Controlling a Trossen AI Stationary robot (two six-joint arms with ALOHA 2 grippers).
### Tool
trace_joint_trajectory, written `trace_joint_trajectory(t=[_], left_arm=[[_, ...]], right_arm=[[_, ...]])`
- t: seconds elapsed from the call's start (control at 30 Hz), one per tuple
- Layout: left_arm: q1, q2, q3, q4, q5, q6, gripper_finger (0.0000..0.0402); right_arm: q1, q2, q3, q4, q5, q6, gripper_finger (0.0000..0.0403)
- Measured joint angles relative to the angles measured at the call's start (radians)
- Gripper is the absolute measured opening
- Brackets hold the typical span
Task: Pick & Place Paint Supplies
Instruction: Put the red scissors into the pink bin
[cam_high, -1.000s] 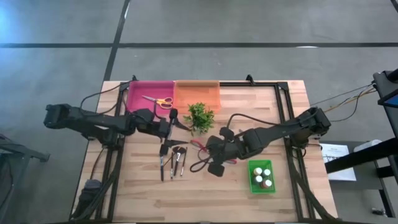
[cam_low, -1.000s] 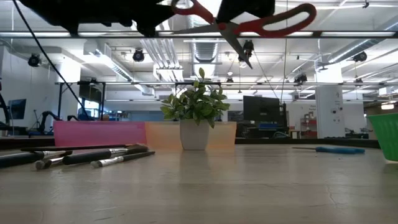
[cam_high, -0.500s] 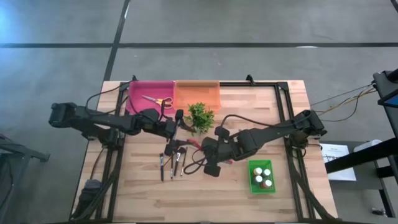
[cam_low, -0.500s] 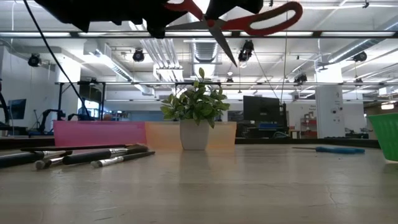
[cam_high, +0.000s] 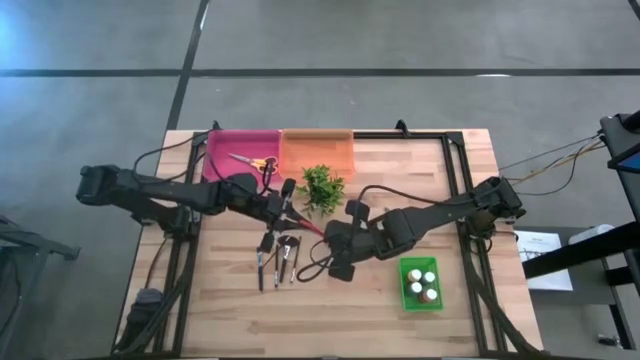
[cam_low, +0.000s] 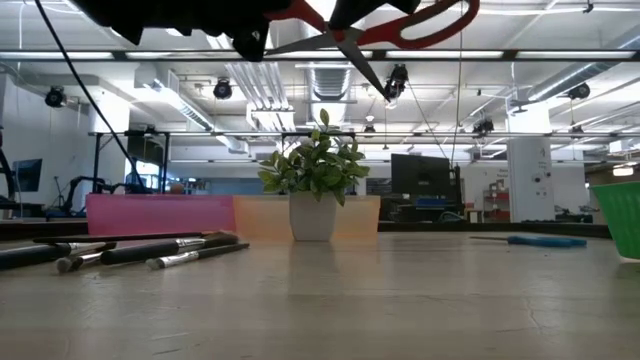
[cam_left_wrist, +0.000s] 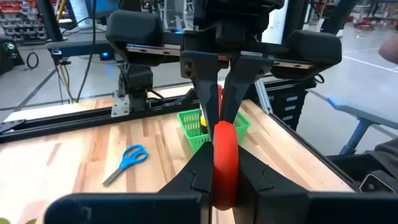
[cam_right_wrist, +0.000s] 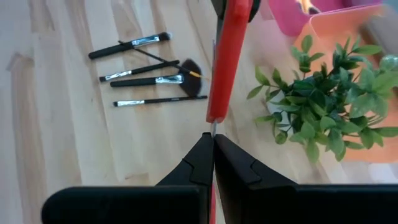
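The right gripper (cam_right_wrist: 212, 144) is pinching red-handled scissors (cam_right_wrist: 229, 59) between closed fingers (cam_right_wrist: 196, 163). Beyond, dark-handled brushes (cam_right_wrist: 146, 79) are lying on the wooden counter (cam_right_wrist: 68, 137) near a leafy plant (cam_right_wrist: 323, 99).

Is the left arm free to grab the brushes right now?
Probably not: the left tool is shut on the red scissors, which the right tool also grips. The brushes lie uncovered on the table beside it, so nothing else blocks them.

Red scissors (cam_right_wrist: 227, 59), green plant (cam_right_wrist: 323, 99), pink bin (cam_high: 238, 150), orange bin (cam_high: 317, 148), green basket (cam_high: 420, 300), blue scissors (cam_left_wrist: 126, 163)
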Motion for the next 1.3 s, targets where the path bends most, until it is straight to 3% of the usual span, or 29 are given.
trace_joint_trajectory(t=[0.2, 0.47, 0.7, 1.1, 1.3], left_arm=[[-0.004, -0.074, -0.005, -0.116, -0.043, 0.007, 0.0027], [-0.021, -0.178, -0.033, -0.266, -0.227, 0.026, 0.0027], [-0.039, -0.343, -0.067, -0.478, -0.512, -0.027, 0.0027], [-0.061, -0.704, -0.206, -0.584, -0.598, -0.08, 0.0027], [-0.06, -0.861, -0.242, -0.624, -0.748, -0.13, 0.0027]], right_arm=[[0.013, -0.004, 0.0, -0.004, 0.011, 0.0, 0.0008], [0.034, -0.008, 0.006, -0.01, 0.011, 0.01, 0.0016], [0.107, -0.008, 0.007, -0.055, 0.145, 0.055, 0.0075], [0.256, -0.008, 0.007, -0.069, 0.25, 0.145, 0.0167], [0.284, -0.008, 0.007, -0.069, 0.269, 0.155, 0.0189]])
